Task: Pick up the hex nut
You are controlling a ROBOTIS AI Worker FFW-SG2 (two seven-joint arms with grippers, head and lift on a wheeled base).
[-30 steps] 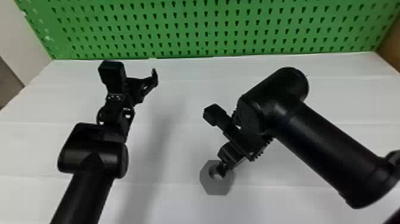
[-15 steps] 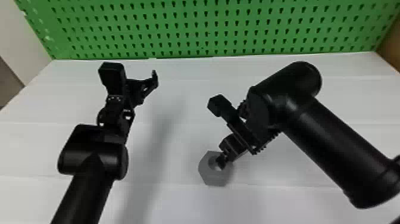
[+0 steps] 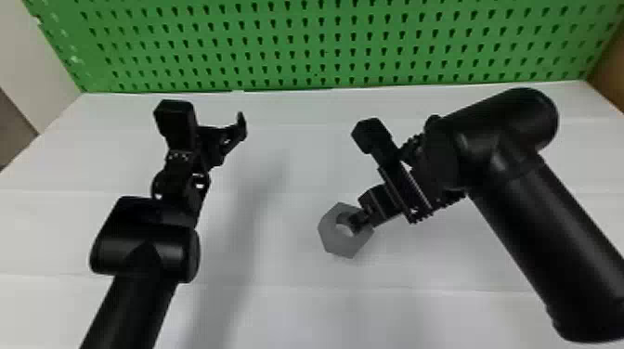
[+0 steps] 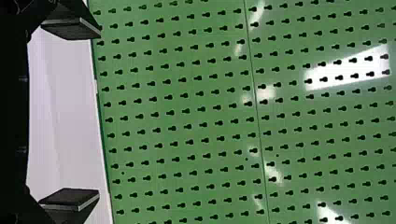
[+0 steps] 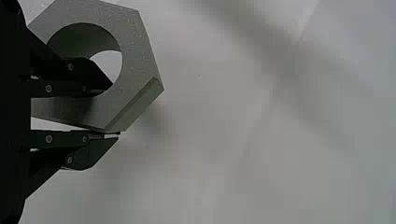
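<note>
My right gripper (image 3: 361, 220) is at the middle of the white table, pinching the grey hex nut (image 3: 338, 245) by its ring. In the right wrist view, one finger of the right gripper (image 5: 115, 111) passes into the hole of the hex nut (image 5: 135, 51) and the other lies along its outer side. The nut looks tilted and held off the tabletop. Parked at the left, my left gripper (image 3: 223, 139) is away from the nut; the left wrist view has the left gripper (image 4: 97, 112) with its fingers wide apart and nothing between them.
The white tabletop (image 3: 297, 315) lies beneath both arms. A green pegboard (image 3: 325, 42) stands along its back edge, with a pale wall (image 3: 51, 60) at the left and a brown panel (image 3: 608, 69) at the far right.
In the head view, the right gripper and the hex nut it holds have moved up the view, and the nut has turned. The left arm has stayed still.
</note>
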